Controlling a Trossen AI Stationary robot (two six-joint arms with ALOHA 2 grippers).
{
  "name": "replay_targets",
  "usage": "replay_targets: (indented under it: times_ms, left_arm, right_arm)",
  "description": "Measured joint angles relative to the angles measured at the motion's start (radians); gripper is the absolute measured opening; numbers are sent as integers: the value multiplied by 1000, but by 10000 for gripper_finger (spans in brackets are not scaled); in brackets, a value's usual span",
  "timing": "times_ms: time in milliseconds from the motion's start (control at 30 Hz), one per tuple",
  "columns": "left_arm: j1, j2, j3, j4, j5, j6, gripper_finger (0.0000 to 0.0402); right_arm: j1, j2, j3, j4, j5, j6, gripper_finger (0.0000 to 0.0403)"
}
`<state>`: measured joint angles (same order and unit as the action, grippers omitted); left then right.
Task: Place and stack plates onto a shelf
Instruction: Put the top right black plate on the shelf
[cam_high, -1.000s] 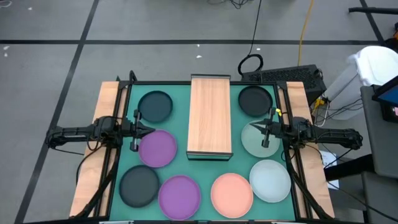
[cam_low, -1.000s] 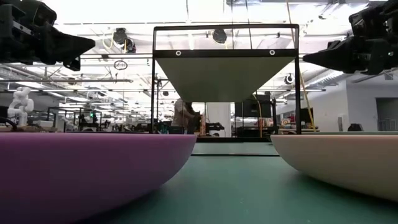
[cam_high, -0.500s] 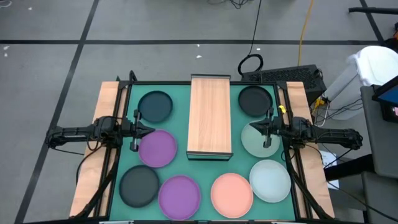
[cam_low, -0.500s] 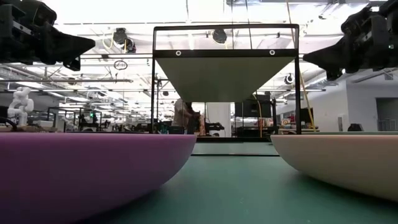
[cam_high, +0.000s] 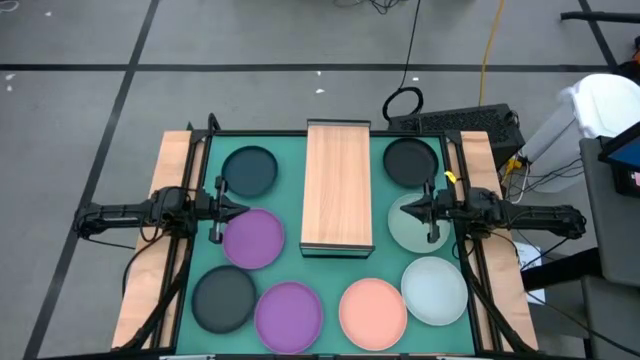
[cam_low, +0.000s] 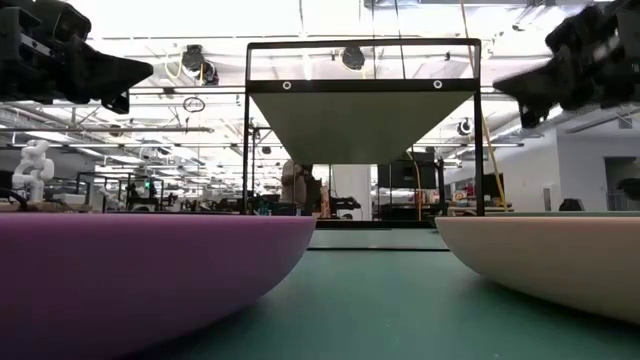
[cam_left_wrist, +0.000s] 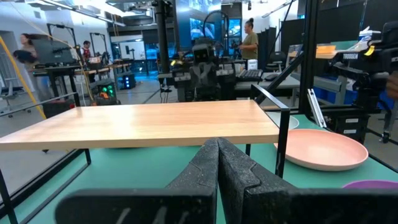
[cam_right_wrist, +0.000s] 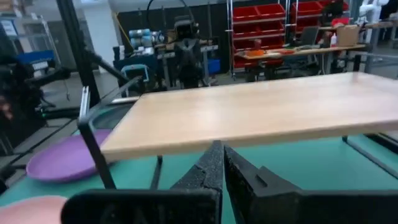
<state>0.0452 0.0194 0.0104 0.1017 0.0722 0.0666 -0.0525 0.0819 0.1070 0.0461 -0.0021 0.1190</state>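
The light wooden shelf (cam_high: 337, 187) stands on black legs in the middle of the green mat. Eight plates lie flat on the mat around it: dark grey ones (cam_high: 250, 170) (cam_high: 411, 161) (cam_high: 224, 298), purple ones (cam_high: 253, 238) (cam_high: 289, 312), a pink one (cam_high: 372, 310), a pale green one (cam_high: 408, 228) and a whitish-blue one (cam_high: 435, 290). My left gripper (cam_high: 222, 208) hovers shut at the far-left rim of a purple plate, pointing at the shelf (cam_left_wrist: 143, 121). My right gripper (cam_high: 424, 210) hovers shut above the pale green plate, facing the shelf (cam_right_wrist: 261, 112).
Wooden side boards (cam_high: 165, 200) (cam_high: 490, 160) and black frame rails border the mat. The low view shows a purple plate (cam_low: 150, 270) and the pink plate (cam_low: 560, 260) close up, with the shelf (cam_low: 360, 110) behind. People stand in the room beyond.
My right gripper has shifted a little toward the shelf, over the pale green plate, and has risen slightly. The left arm and all plates have stayed in place.
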Motion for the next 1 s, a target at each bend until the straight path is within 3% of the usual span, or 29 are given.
replay_targets:
  times_ms: [267, 667, 833, 1000]
  left_arm:
    - [0, 0, 0, 0, 0, 0, 1]
    - [0, 0, 0, 0, 0, 0, 1]
    - [0, 0, 0, 0, 0, 0, 1]
    - [0, 0, 0, 0, 0, 0, 1]
  right_arm:
    - [0, 181, 207, -34, 1, -1, 0]
    - [0, 452, 593, -255, 4, -7, 0]
    - [0, 514, 698, -323, 5, -7, 0]
    - [0, 540, 718, -345, 5, -77, 0]
